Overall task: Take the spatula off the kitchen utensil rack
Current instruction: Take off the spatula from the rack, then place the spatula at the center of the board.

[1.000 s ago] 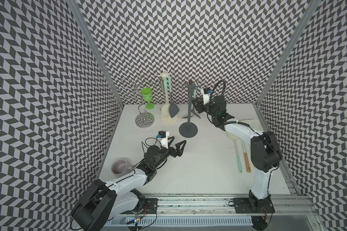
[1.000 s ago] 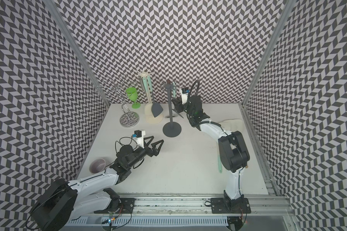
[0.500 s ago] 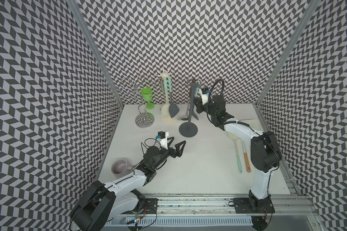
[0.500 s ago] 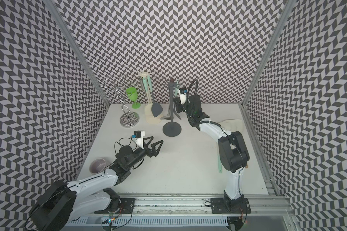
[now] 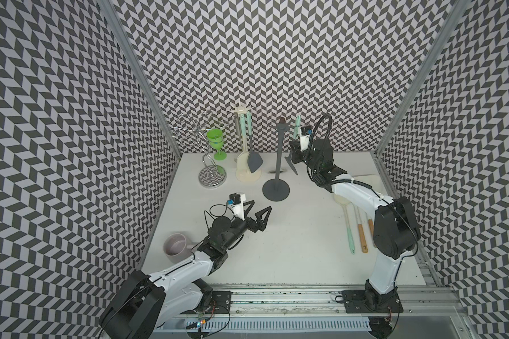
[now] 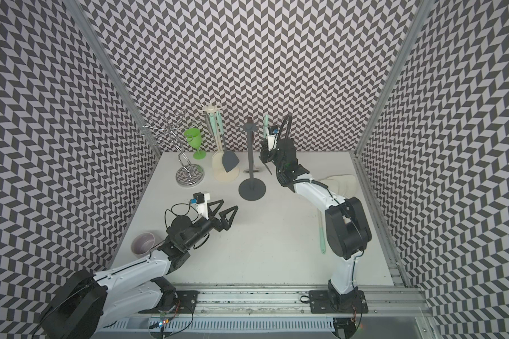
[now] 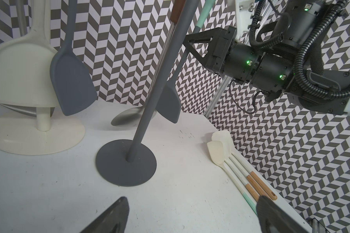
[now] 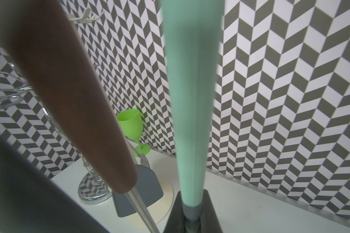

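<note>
Top views: right gripper (image 5: 295, 150) jaws have clamped spatula (image 5: 297, 126), drawn from rack (image 5: 279, 155).

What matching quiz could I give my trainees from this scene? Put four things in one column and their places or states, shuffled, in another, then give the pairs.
Column one:
1. left claw
2. right claw
3. green goblet
4. pale mug

Column two:
A. shut on the mint-handled spatula
B. at the back, beside the wire stand
C. open, holding nothing
D. at the front, beside the left arm

Pairs: 1-C, 2-A, 3-B, 4-D
</note>
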Controlling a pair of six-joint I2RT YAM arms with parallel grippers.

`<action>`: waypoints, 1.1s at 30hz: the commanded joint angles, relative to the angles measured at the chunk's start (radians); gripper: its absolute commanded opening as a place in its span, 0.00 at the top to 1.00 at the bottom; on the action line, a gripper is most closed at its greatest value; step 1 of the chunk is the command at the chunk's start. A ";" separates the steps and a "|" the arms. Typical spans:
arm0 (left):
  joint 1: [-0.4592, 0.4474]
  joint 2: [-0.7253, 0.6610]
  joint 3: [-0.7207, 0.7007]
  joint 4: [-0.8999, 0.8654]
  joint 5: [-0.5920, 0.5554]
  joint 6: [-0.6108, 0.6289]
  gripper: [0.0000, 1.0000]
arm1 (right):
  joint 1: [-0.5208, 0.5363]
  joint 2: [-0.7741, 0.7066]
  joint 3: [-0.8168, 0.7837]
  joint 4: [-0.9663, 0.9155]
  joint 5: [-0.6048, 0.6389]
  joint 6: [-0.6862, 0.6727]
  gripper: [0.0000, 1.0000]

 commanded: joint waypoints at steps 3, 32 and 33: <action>-0.008 -0.019 -0.011 0.020 -0.012 0.023 0.00 | 0.001 -0.051 0.024 -0.014 0.131 0.007 1.00; -0.043 -0.057 -0.009 0.006 -0.003 0.027 0.00 | 0.230 -0.380 -0.478 -0.151 0.097 -0.141 1.00; -0.038 -0.055 -0.009 0.008 0.008 0.018 0.00 | 0.249 -0.370 -0.479 -0.170 0.112 -0.139 1.00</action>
